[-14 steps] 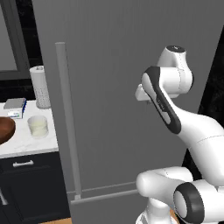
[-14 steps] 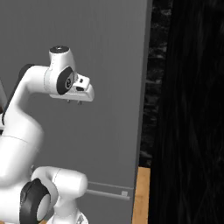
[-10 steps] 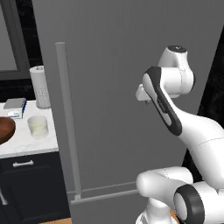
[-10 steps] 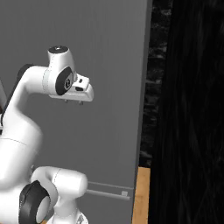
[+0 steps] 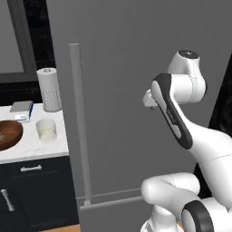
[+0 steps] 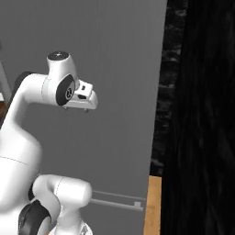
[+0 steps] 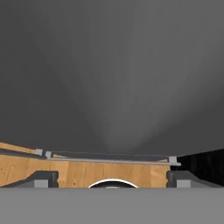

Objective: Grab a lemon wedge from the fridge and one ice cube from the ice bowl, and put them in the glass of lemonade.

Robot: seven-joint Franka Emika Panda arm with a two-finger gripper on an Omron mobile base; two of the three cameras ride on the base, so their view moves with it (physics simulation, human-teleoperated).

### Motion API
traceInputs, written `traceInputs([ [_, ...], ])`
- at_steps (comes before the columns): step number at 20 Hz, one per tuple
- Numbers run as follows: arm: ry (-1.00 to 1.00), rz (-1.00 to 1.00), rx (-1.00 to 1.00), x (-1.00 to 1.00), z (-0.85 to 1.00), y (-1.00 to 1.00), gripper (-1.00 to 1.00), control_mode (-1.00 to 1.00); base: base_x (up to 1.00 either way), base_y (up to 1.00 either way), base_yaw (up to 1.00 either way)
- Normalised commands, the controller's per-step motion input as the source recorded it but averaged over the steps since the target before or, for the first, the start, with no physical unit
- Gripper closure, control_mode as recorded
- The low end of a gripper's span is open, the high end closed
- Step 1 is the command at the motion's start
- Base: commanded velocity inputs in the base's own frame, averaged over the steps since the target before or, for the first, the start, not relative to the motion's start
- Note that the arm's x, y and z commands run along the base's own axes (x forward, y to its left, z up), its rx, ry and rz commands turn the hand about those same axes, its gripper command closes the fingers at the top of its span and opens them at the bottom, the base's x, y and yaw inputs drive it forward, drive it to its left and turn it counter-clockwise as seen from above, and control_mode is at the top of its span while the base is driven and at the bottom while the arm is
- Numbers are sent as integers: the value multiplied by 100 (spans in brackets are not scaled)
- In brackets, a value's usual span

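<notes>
Closed fridge (image 5: 136, 68), flat matte grey, long vertical bar handle (image 5: 78, 122) left of gripper (image 7: 112, 177).
Fingertips set wide apart, holding nothing.

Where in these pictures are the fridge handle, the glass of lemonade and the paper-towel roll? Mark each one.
fridge handle (image 5: 78, 131): left base view, middle of the long vertical bar.
glass of lemonade (image 5: 45, 130): left base view, front wall of the tumbler.
paper-towel roll (image 5: 49, 90): left base view, side of the white roll.

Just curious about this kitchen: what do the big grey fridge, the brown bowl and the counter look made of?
The fridge looks like matte grey metal, evenly shaded. The ice bowl looks wooden, dark brown and smooth. The counter looks like white marble, faintly veined.
</notes>
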Motion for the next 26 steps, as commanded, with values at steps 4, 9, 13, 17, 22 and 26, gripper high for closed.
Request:
traceInputs([
  [4,0,0,0,0,0,0,-100,100,-1,62,0],
  [9,0,0,0,0,0,0,-100,100,-24,44,1],
  [13,0,0,0,0,0,0,-100,100,-24,49,1],
  [17,0,0,0,0,0,0,-100,100,-26,62,4],
  [22,0,0,0,0,0,0,-100,100,-32,57,5],
  [26,0,0,0,0,0,0,-100,100,-70,24,4],
])
